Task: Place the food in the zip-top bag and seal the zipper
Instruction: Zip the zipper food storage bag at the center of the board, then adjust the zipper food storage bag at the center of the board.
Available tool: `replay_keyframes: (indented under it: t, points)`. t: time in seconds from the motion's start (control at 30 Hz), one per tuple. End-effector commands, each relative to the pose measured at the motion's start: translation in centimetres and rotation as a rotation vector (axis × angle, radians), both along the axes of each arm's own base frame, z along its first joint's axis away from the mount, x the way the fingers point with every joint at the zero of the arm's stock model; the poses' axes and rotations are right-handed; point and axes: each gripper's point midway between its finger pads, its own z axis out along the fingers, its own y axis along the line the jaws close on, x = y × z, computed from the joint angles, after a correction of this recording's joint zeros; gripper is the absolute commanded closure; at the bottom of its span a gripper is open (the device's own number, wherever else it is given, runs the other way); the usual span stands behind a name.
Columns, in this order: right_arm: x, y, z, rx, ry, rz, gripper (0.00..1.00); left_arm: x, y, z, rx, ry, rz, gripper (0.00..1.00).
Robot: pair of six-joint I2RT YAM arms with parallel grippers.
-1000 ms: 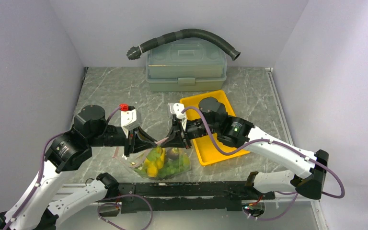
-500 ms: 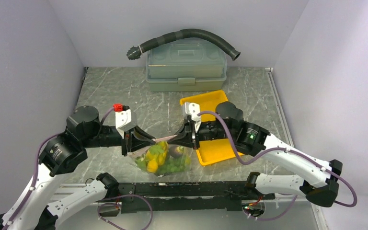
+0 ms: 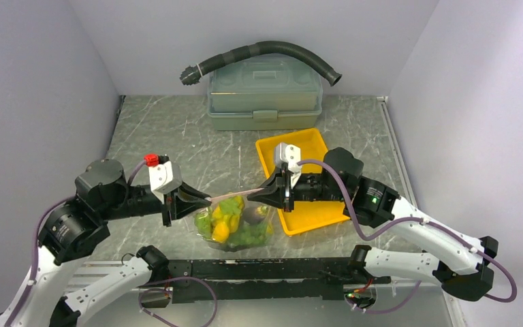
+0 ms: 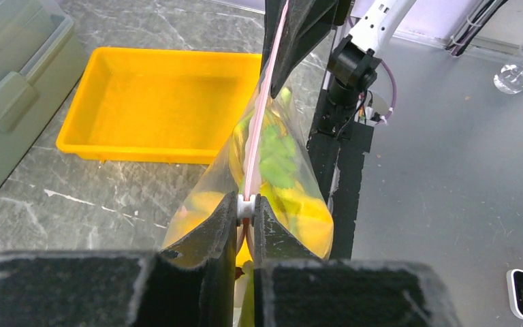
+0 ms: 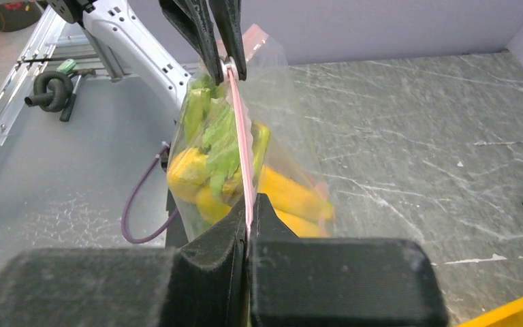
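Note:
The clear zip-top bag (image 3: 235,225) hangs between my two grippers above the table's near edge, its pink zipper (image 3: 235,195) pulled taut. Yellow and green food (image 3: 226,219) fills it. My left gripper (image 3: 197,199) is shut on the white slider (image 4: 246,206) partway along the zipper. My right gripper (image 3: 264,194) is shut on the zipper's right end. In the left wrist view the zipper (image 4: 262,112) runs away to the right gripper, food (image 4: 272,157) below. In the right wrist view my gripper (image 5: 248,216) pinches the strip (image 5: 239,122), with the bag (image 5: 245,153) beyond.
A yellow tray (image 3: 306,187) lies right of the bag, under the right arm. A grey-green lidded box (image 3: 264,92) stands at the back with a black corrugated hose (image 3: 265,51) over it. A black rail (image 3: 259,269) runs along the near edge. Walls close both sides.
Both grippers have moved apart: the left one leftward with the slider, the right one rightward. The zipper span between them has lengthened and the bag hangs stretched wider.

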Motion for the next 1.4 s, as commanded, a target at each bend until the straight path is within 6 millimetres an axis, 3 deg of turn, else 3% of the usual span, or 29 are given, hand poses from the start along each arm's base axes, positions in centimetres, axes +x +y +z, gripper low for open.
replay_keyframes:
  t: [0.0, 0.33, 0.7, 1.37]
  points:
    - [0.6, -1.8, 2.3, 0.063, -0.038, -0.079, 1.00, -0.4, 2.4, 1.8, -0.010, -0.092, 0.090, 1.00]
    - [0.7, -2.6, 0.6, 0.027, -0.016, -0.115, 1.00, -0.6, 4.9, 3.3, -0.058, -0.153, 0.215, 1.00]
    - [1.2, -2.5, -3.0, -0.038, 0.054, -0.147, 1.00, -1.3, 7.1, 5.6, -0.094, -0.218, 0.289, 1.00]
    - [4.2, -1.7, -9.8, -0.188, 0.152, -0.294, 1.00, -1.9, 8.7, 8.0, -0.124, -0.263, 0.341, 1.00]
